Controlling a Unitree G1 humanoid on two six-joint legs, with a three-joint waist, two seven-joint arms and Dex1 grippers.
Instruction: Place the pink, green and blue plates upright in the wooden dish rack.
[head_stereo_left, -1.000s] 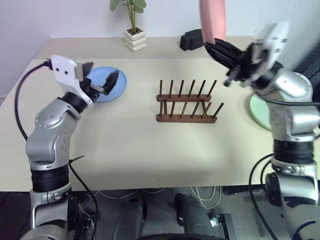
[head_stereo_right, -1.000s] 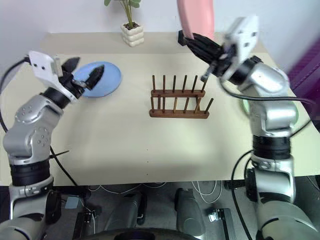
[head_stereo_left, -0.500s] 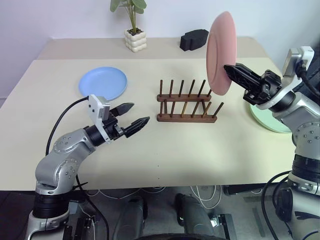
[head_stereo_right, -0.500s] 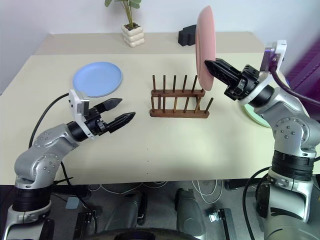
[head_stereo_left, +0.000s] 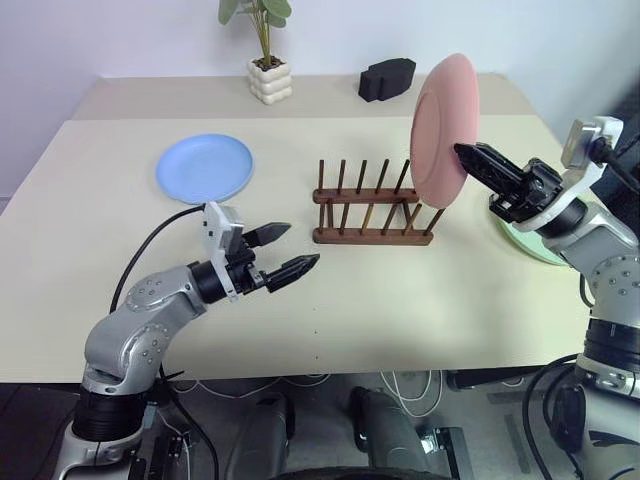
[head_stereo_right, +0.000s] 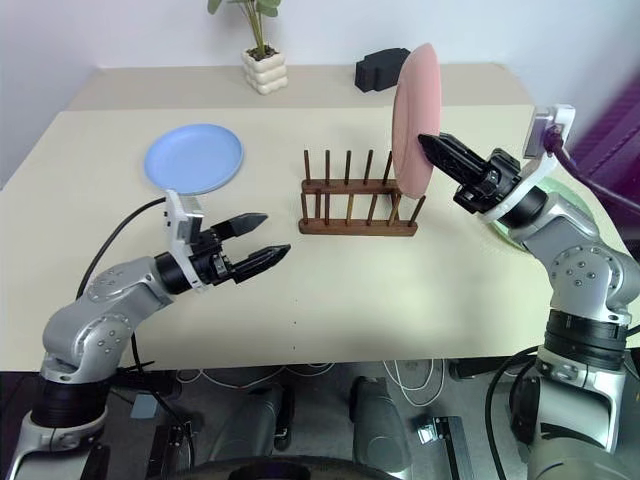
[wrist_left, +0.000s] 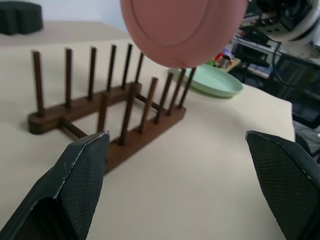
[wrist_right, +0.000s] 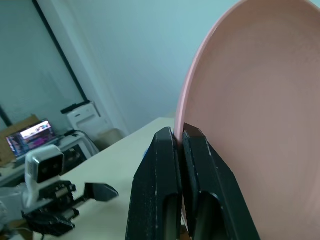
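My right gripper (head_stereo_left: 462, 151) is shut on the rim of the pink plate (head_stereo_left: 445, 130), which stands upright in the air just above the right end of the wooden dish rack (head_stereo_left: 372, 205). Its fingers (wrist_right: 177, 150) clamp the plate's edge (wrist_right: 260, 100). The rack's pegs hold nothing. The blue plate (head_stereo_left: 205, 167) lies flat on the table at the back left. Partly hidden behind my right arm, the green plate (head_stereo_left: 522, 238) lies flat to the right of the rack, and shows as well beyond the rack (wrist_left: 207, 82). My left gripper (head_stereo_left: 298, 248) is open and empty, in front and left of the rack.
A potted plant (head_stereo_left: 268, 70) in a white pot and a black object (head_stereo_left: 387, 78) stand at the back of the beige table (head_stereo_left: 400, 310). Cables hang below the table's front edge.
My left gripper came away from the blue plate, down and toward the rack's front left. The right gripper lowered the pink plate and rolled it to stand over the rack's right end.
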